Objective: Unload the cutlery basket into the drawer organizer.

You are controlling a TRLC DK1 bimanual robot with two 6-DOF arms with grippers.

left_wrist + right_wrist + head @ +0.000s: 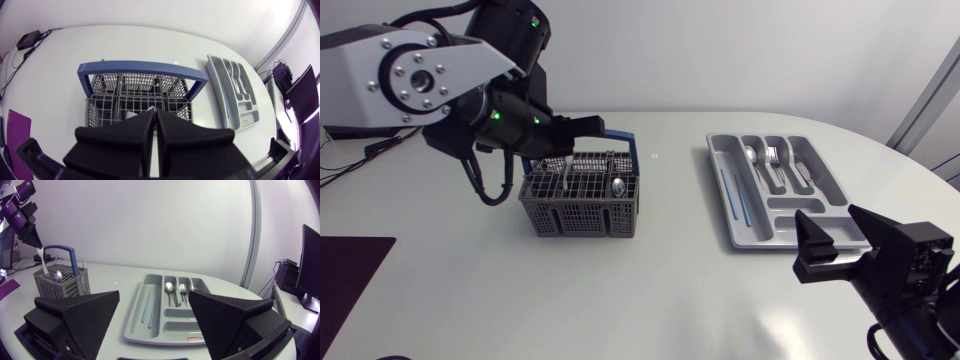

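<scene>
cutlery basket (pixel 580 205) stands left of middle on the white table (pixel 650 290), open surface all round. drawer organizer (pixel 718 172) lies well apart to its right, its red label (pixel 195 338) too small to read. left gripper (pixel 155 117), over the basket, pinches a pale utensil (pixel 41 260); right gripper (pixel 154 294) gapes, holding nothing.

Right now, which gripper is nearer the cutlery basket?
Left. Left gripper sits over the basket, shut on a utensil in it; right gripper hangs open by the drawer organizer.
</scene>
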